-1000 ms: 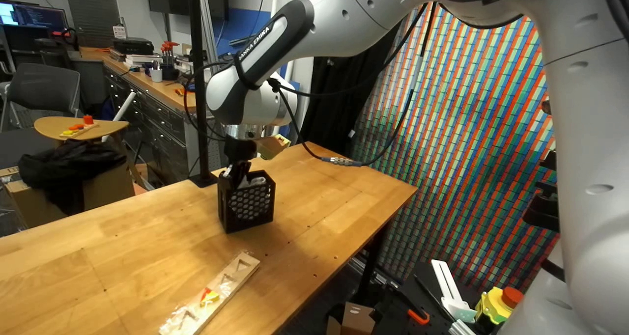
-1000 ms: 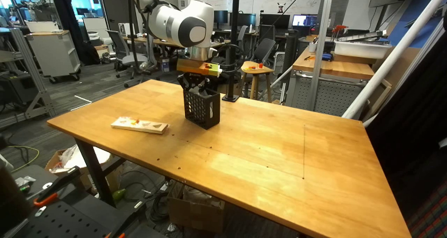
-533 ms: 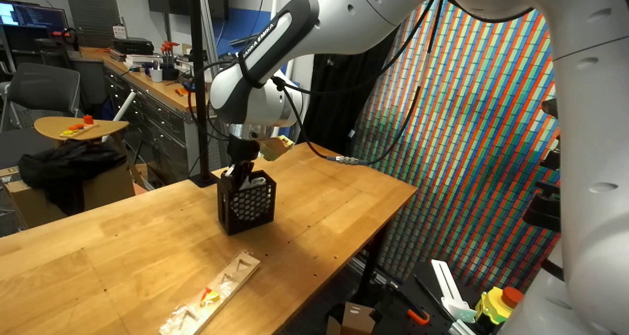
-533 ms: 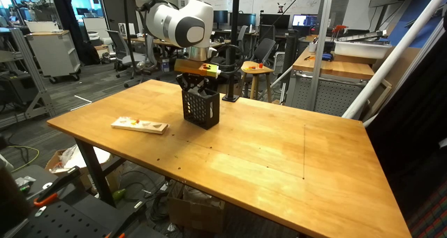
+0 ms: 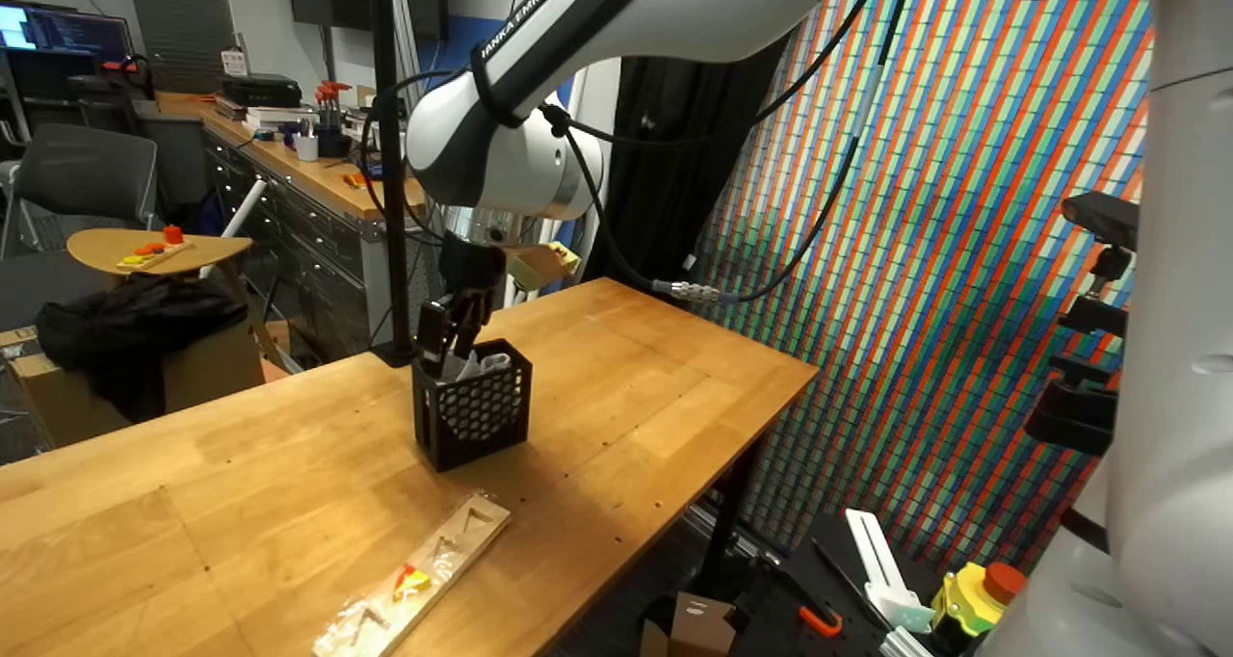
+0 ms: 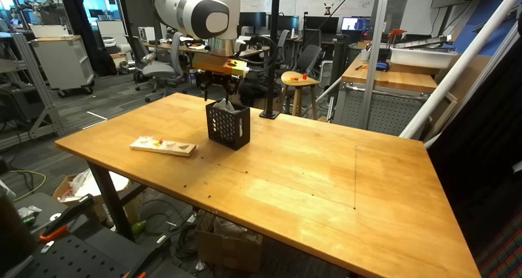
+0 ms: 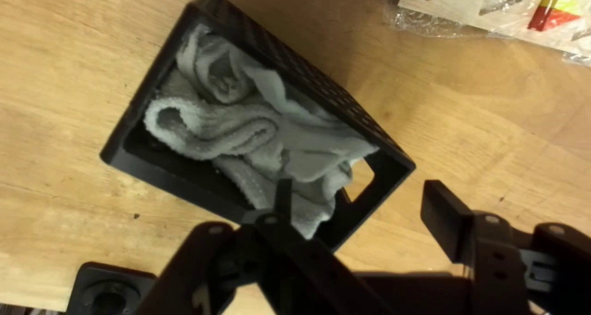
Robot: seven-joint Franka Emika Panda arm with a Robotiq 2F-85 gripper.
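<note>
My gripper (image 7: 361,208) stands open at the top of a black basket (image 7: 157,172) with honeycomb-patterned sides. In the wrist view one fingertip (image 7: 283,198) lies over the basket's inside, against the view of a crumpled grey-white cloth (image 7: 240,132). The opposite fingertip (image 7: 443,213) shows beyond the basket's outer edge, over bare wood. Nothing is held between them. Both exterior views show the basket (image 6: 242,129) upright on the wooden table (image 6: 326,168), the gripper (image 5: 449,339) just above its rim. Whether a finger touches the cloth (image 6: 224,106) I cannot tell.
A plastic-wrapped wooden board (image 5: 462,532) with triangular recesses and red and yellow pieces (image 5: 411,583) lies near the basket. Behind the basket a black pole (image 6: 272,66) rises from the table edge, its base (image 7: 108,287) in the wrist view. Cables (image 5: 597,195) hang from the arm.
My gripper has opened and risen from the basket's top. The basket, with the cloth inside, has shifted slightly over the table toward the board's side. The board has not moved.
</note>
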